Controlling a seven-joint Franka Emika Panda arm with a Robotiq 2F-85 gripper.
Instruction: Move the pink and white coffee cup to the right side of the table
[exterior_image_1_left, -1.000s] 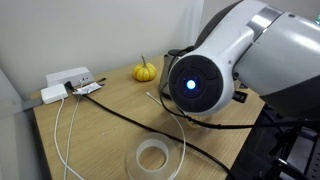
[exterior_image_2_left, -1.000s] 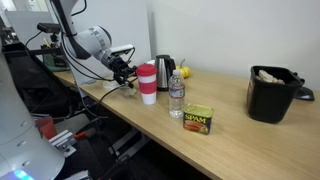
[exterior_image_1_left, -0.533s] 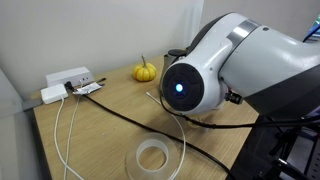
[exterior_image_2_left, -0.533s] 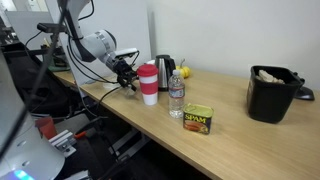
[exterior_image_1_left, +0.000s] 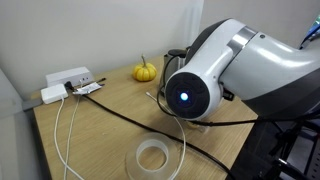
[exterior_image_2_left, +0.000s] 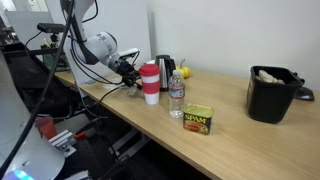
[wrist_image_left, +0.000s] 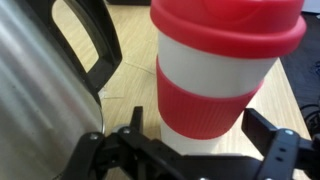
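The pink and white coffee cup (exterior_image_2_left: 148, 83) stands upright on the table (exterior_image_2_left: 240, 135), next to a steel kettle (exterior_image_2_left: 164, 72). In the wrist view the cup (wrist_image_left: 220, 75) fills the middle, with its red-pink lid, white band and red-pink sleeve. My gripper (wrist_image_left: 205, 135) is open, its two black fingers on either side of the cup's lower part, not touching it. In an exterior view the gripper (exterior_image_2_left: 131, 75) sits just beside the cup. In an exterior view the arm's body (exterior_image_1_left: 230, 70) hides the cup.
A clear water bottle (exterior_image_2_left: 176, 95), a Spam can (exterior_image_2_left: 197, 120) and a black bin (exterior_image_2_left: 272, 92) stand further along the table. The kettle (wrist_image_left: 45, 80) is close on one side of the gripper. A small pumpkin (exterior_image_1_left: 145, 72), a tape roll (exterior_image_1_left: 154, 158), cables (exterior_image_1_left: 70, 120) and a power strip (exterior_image_1_left: 68, 80) lie on the table.
The arm has moved closer to the cup, so the gripper's fingers now sit around it. The cup has moved slightly.
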